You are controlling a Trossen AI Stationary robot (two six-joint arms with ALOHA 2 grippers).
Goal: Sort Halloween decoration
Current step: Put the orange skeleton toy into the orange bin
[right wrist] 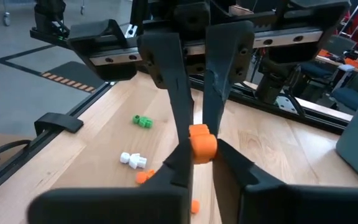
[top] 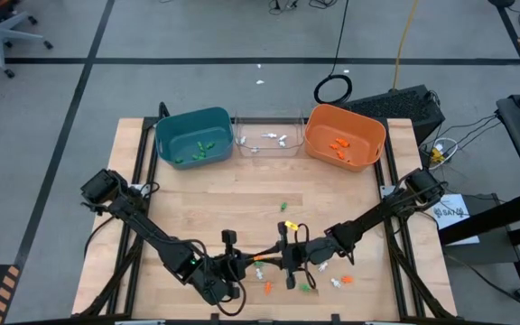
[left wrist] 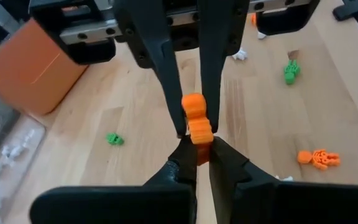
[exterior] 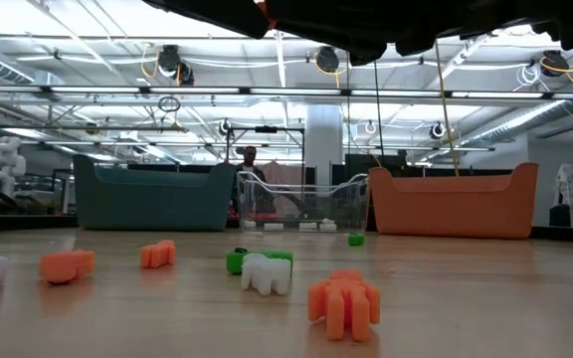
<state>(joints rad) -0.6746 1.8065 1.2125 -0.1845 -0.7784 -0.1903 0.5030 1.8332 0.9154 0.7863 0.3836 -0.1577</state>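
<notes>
Item: orange trinket (left wrist: 197,126), held in mid-air above the table's near edge, at about 6 o'clock on the board in the high view. Both grippers meet on it tip to tip.

Left gripper (left wrist: 197,157): jaws narrow, pinched on one end of the orange trinket.

Right gripper (right wrist: 199,163): jaws narrow, closed on the other end of the same piece; each wrist view shows the opposite arm's fingers clamping it.

Loose Halloween decoration on the table (top: 197,185): a green piece (top: 283,208) at 12 o'clock from the grippers; orange, white and green pieces (top: 339,281) lying near at 4 to 6 o'clock.

Low view, same scatter: orange figure (exterior: 344,302) nearest, white piece (exterior: 266,273) touching a green one (exterior: 235,261) behind it, further orange pieces (exterior: 157,254) to 9 o'clock.

Bins, far edge, 12 o'clock: teal bin (top: 194,136) with green pieces, clear bin (top: 267,134) with white pieces, orange bin (top: 345,135) with orange pieces, side by side.
</notes>
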